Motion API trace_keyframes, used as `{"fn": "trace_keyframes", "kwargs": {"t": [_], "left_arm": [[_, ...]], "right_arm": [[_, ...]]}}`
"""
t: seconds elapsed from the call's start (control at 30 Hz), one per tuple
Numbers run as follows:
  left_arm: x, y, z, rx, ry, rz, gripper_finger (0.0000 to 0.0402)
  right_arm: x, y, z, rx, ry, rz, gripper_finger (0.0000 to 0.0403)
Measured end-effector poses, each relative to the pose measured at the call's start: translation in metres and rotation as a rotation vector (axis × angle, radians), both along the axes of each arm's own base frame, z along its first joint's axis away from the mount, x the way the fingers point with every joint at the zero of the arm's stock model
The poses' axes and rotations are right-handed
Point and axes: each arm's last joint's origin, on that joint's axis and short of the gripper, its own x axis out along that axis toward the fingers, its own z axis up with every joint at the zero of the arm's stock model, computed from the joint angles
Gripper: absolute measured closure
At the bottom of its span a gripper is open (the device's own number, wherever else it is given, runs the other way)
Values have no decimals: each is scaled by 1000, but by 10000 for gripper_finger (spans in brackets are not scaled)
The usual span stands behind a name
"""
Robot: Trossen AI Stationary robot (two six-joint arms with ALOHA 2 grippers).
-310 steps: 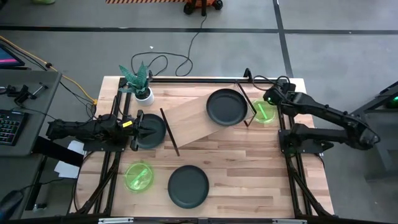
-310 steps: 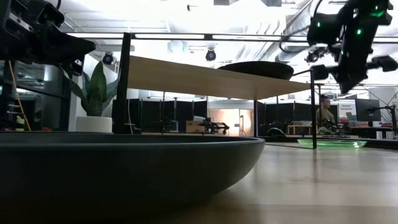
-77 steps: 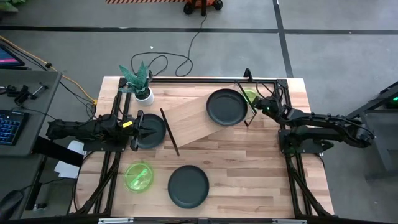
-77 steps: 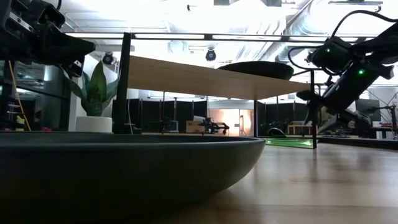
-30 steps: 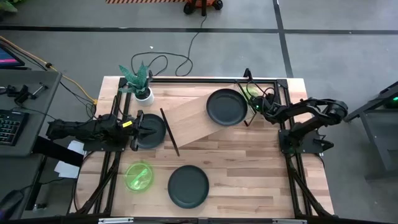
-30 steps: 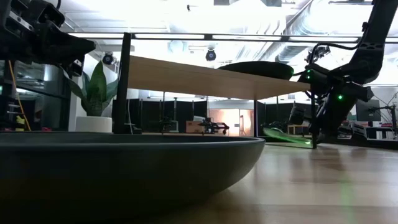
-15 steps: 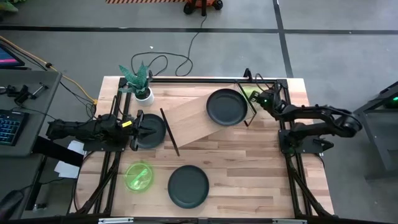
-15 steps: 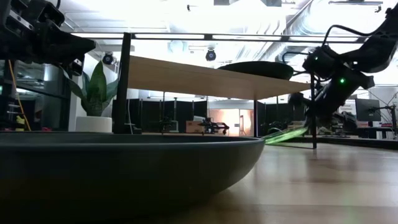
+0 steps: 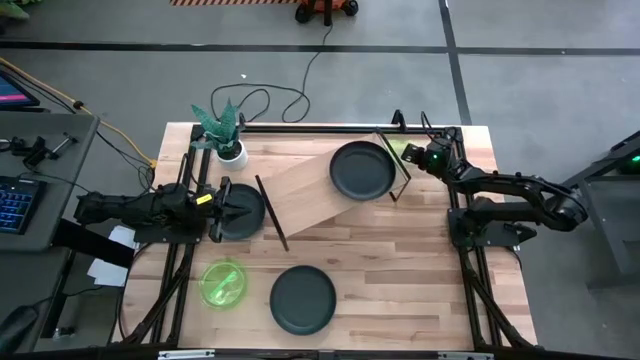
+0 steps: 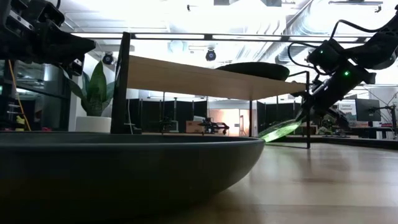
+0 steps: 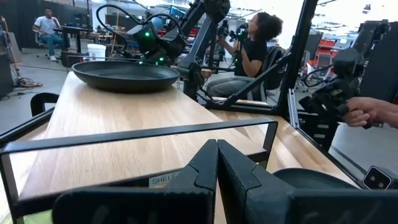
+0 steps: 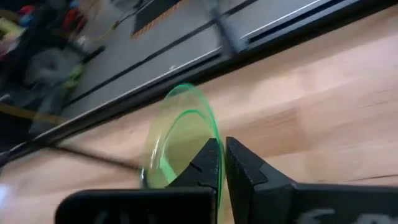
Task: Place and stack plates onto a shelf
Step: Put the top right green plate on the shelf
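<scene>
At the tabletop's left edge the left gripper (image 9: 222, 209) is clenched empty over a matte black plate (image 9: 245, 211). The light wooden shelf (image 9: 305, 188) carries another black plate (image 9: 362, 171). Near the far right corner, the right gripper (image 9: 418, 157) pinches a tilted translucent green plate (image 12: 180, 140).

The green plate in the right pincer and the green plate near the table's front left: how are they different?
The held green plate is tilted and lifted at one edge, clamped at its rim by the shut right pincer; the free green plate lies flat on the table. The held one is by the shelf's right end; the free one is in front of the left pincer. Both are translucent green and round.
</scene>
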Motion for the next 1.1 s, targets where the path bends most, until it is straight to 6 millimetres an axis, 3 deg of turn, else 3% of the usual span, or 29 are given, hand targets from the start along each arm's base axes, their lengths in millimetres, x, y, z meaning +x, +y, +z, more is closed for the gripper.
{"fn": "trace_keyframes", "kwargs": {"t": [0.2, 0.57, 0.83, 1.1], "left_arm": [[0, 0, 0, 0, 0, 0, 401], [0, 0, 0, 0, -5, 0, 401], [0, 0, 0, 0, -4, 0, 401], [0, 0, 0, 0, -4, 0, 401]], "right_arm": [[2, 1, -3, 59, -44, 115, 403], [3, -2, 4, 6, -98, 116, 403], [-13, -7, 23, -76, -161, 54, 403], [-42, -1, 34, -97, -111, -51, 403]]}}
